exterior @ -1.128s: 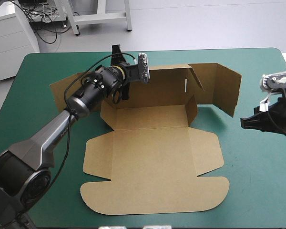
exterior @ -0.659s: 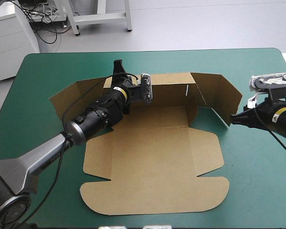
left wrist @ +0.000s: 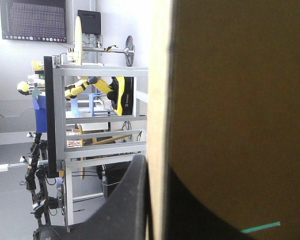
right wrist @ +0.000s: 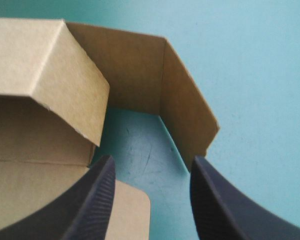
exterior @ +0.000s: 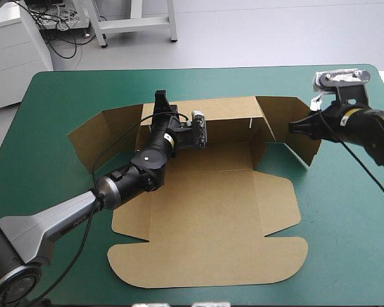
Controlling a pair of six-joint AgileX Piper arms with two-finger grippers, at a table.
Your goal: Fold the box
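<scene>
The brown box (exterior: 205, 211) sits mid-table on the teal-green cover (exterior: 345, 243), lid flat, rear wall up. The left gripper (exterior: 160, 103) is clamped on that wall's left end. The right gripper (right wrist: 151, 161) is about half open, with the box's right-hand flap just ahead of it.

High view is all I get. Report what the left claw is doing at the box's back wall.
Observer: The left wrist view shows the left claw shut on the box: its back wall's edge runs between the fingers.
Operator: Now give me the other arm.
Observer: The right claw is open; bare teal-green cover shows between its fingers.
Operator: Say whether it touches anything.
Observer: Cannot tell; the side flap has its upright free end close ahead of one fingertip, not between them.
</scene>
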